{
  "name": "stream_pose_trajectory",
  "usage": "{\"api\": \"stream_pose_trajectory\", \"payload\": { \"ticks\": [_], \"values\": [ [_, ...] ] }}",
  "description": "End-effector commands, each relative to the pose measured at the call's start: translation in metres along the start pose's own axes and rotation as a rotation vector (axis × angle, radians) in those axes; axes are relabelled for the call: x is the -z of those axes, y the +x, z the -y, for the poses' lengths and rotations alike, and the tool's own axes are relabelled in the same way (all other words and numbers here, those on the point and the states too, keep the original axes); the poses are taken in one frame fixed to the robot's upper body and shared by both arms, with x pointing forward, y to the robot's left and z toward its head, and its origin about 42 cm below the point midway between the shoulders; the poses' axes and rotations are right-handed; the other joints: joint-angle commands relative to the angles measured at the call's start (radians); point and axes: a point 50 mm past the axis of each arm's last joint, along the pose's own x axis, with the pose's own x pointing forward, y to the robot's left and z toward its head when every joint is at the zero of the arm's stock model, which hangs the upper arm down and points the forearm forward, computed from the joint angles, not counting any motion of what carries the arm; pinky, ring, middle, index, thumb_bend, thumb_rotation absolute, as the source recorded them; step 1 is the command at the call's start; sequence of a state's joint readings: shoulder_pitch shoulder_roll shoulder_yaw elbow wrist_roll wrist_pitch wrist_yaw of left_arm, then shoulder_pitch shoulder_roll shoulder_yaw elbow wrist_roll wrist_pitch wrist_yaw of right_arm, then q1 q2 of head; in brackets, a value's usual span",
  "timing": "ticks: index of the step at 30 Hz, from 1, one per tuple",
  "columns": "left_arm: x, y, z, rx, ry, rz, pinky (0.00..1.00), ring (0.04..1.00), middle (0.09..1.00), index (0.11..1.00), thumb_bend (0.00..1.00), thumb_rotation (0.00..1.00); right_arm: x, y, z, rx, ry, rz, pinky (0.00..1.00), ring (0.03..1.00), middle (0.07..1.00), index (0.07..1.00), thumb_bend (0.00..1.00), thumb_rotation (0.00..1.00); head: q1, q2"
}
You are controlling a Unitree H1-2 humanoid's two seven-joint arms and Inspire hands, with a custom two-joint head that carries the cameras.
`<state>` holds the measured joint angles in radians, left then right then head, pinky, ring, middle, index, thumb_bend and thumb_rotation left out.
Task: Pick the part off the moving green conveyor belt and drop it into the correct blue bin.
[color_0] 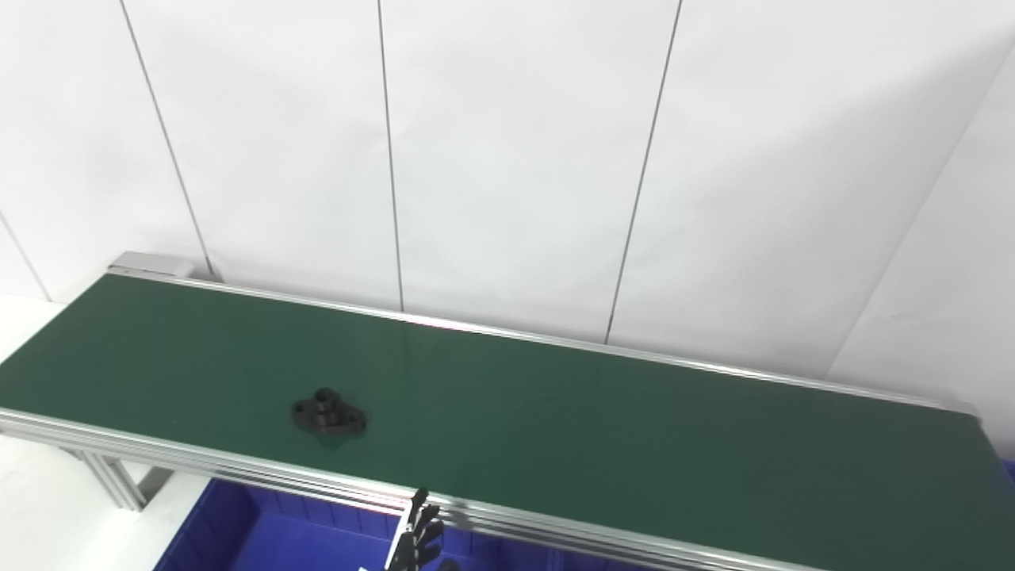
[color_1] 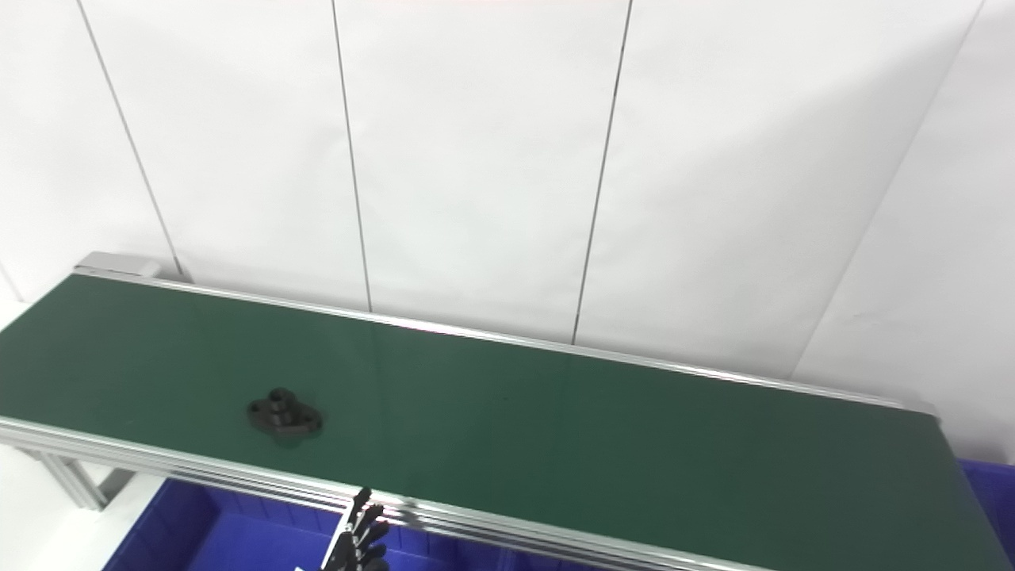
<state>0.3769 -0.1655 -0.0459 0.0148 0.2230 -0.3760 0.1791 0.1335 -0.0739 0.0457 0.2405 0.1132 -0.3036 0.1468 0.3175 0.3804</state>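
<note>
On the belt [color_0: 555, 412], toward its left part and nearer the front rail than the back, sits the part [color_0: 328, 414]: a black piece with a flat, rounded flange and a short round boss standing up from its middle. Its finish looks matte, and small holes seem to mark the flange, though they are too small to be sure of. It lies flat, touching nothing but the belt.

That belt is a smooth, dark green band with a faint sheen, running slantwise from upper left to lower right. Ribbed aluminium rails [color_0: 238, 468] edge it front and back, and a slotted metal leg [color_0: 111, 480] props the left end. Behind stands a white panelled wall [color_0: 515, 159] with thin dark seams.

Below the front rail lies a blue bin [color_0: 262, 531] of glossy plastic with ribbed inner walls; another blue corner [color_1: 987, 492] shows at the far right.

Only one hand [color_0: 416, 535] is visible, coming up at the bottom edge over the bin, just below the rail and well apart from the part. Its black fingers [color_0: 428, 523] point upward, slightly spread and stacked side on, holding nothing. Which arm it belongs to I cannot tell; I take it for the left.
</note>
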Motion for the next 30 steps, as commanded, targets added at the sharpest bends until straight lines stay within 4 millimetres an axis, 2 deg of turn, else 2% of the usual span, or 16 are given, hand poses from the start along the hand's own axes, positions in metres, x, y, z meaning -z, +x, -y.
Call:
{"api": "stream_pose_trajectory", "payload": {
  "ticks": [1, 4, 6, 12, 15, 16, 17, 20, 22, 26, 30],
  "values": [
    [-0.014, 0.003, 0.004, -0.017, -0.018, 0.08, 0.83, 0.884, 0.927, 0.973, 0.56, 0.87, -0.014, 0.008, 0.001, -0.014, 0.004, 0.09, 1.0, 0.987, 1.0, 1.0, 0.7, 1.0, 0.014, 0.009],
    [-0.019, 0.003, 0.008, -0.018, -0.023, 0.102, 0.79, 0.865, 0.912, 0.958, 0.51, 0.85, -0.016, 0.007, 0.003, -0.021, 0.008, 0.09, 1.0, 0.992, 1.0, 1.0, 0.71, 1.0, 0.02, 0.019],
    [-0.024, 0.003, 0.011, -0.025, -0.033, 0.114, 0.77, 0.851, 0.9, 0.946, 0.49, 0.82, -0.018, 0.005, 0.006, -0.027, 0.012, 0.093, 1.0, 0.997, 1.0, 1.0, 0.69, 1.0, 0.031, 0.047],
    [-0.032, 0.003, 0.016, -0.035, -0.026, 0.121, 0.76, 0.841, 0.892, 0.936, 0.51, 0.8, -0.025, 0.006, 0.008, -0.04, 0.01, 0.102, 1.0, 1.0, 1.0, 1.0, 0.67, 1.0, 0.051, 0.082],
    [-0.033, 0.004, 0.016, -0.03, -0.021, 0.124, 0.77, 0.84, 0.893, 0.937, 0.49, 0.82, -0.027, 0.008, 0.009, -0.053, -0.033, 0.104, 1.0, 0.992, 1.0, 1.0, 0.67, 0.96, 0.06, 0.099],
    [-0.034, 0.005, 0.015, -0.028, -0.019, 0.124, 0.77, 0.842, 0.894, 0.937, 0.48, 0.81, -0.028, 0.01, 0.008, -0.057, -0.044, 0.107, 1.0, 0.99, 1.0, 1.0, 0.67, 0.95, 0.063, 0.124],
    [-0.035, 0.005, 0.015, -0.027, -0.018, 0.123, 0.77, 0.845, 0.896, 0.938, 0.48, 0.81, -0.029, 0.011, 0.008, -0.059, -0.051, 0.11, 1.0, 0.991, 1.0, 1.0, 0.67, 0.92, 0.063, 0.124],
    [-0.035, 0.003, 0.008, -0.019, -0.017, 0.089, 0.8, 0.862, 0.912, 0.946, 0.51, 0.8, -0.04, 0.013, 0.005, -0.062, -0.145, 0.153, 1.0, 0.985, 1.0, 1.0, 0.72, 0.89, 0.051, 0.157],
    [-0.036, 0.004, 0.006, -0.017, -0.013, 0.077, 0.82, 0.879, 0.924, 0.957, 0.54, 0.81, -0.049, 0.015, 0.002, -0.062, -0.191, 0.183, 0.99, 0.97, 0.998, 1.0, 0.72, 0.87, 0.041, 0.173],
    [-0.036, 0.006, 0.006, -0.008, -0.005, 0.078, 0.84, 0.882, 0.923, 0.97, 0.56, 0.86, -0.071, 0.023, -0.003, -0.055, -0.262, 0.253, 0.92, 0.906, 0.937, 0.983, 0.73, 0.75, 0.021, 0.192],
    [-0.034, 0.008, 0.009, 0.007, -0.008, 0.072, 0.88, 0.9, 0.934, 0.985, 0.55, 0.9, -0.09, 0.036, -0.007, -0.05, -0.321, 0.296, 0.88, 0.878, 0.906, 0.949, 0.77, 0.7, -0.005, 0.212]
  ]
}}
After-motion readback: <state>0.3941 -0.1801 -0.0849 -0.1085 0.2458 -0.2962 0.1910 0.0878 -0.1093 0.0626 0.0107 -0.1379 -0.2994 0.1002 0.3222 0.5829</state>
